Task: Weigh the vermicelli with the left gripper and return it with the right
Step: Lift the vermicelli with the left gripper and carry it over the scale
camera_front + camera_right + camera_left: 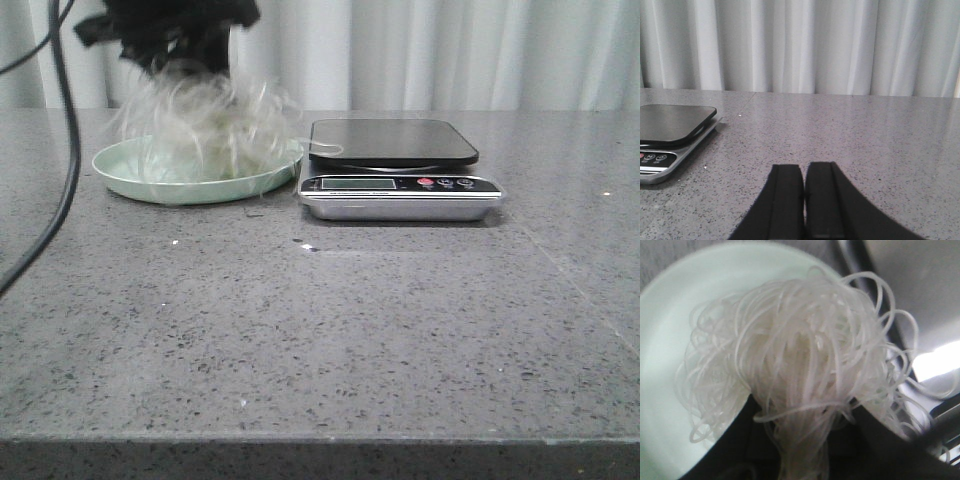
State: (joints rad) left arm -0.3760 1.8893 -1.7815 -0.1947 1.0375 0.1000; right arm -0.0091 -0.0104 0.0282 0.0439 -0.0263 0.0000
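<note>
The vermicelli is a fluffy whitish tangle hanging just above the pale green plate at the back left, its lower strands still over the plate. My left gripper is shut on the top of the tangle; in the left wrist view the vermicelli fans out from between the dark fingers over the plate. The scale stands right of the plate, its platform bare. My right gripper is shut and holds nothing, low over the table to the right of the scale.
A black cable hangs down the left side of the front view. A stray noodle loop lies on the scale's left edge. White curtains close off the back of the grey stone table.
</note>
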